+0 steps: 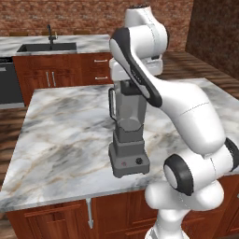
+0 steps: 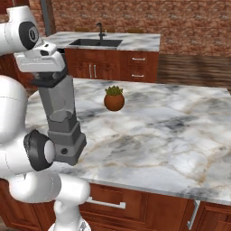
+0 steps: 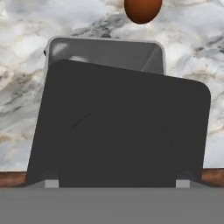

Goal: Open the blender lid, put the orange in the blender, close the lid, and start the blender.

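Observation:
The grey blender (image 1: 128,122) (image 2: 63,124) stands on the marble island near its front edge, knob side facing the robot. My gripper (image 3: 113,183) (image 2: 47,74) is straight above the jar and is shut on the blender lid (image 3: 118,131) (image 2: 50,82), with a fingertip at each of its two near corners. The dark squarish lid sits tilted and shifted just over the jar's top. A strip of the jar's open mouth (image 3: 105,50) shows beyond it. The orange is out of view.
A brown pot with a green plant (image 2: 114,100) (image 3: 142,8) stands on the island beyond the blender. The back counter holds a sink with a black tap (image 1: 48,45) (image 2: 97,42). The island's marble top (image 2: 171,131) stretches wide to the right.

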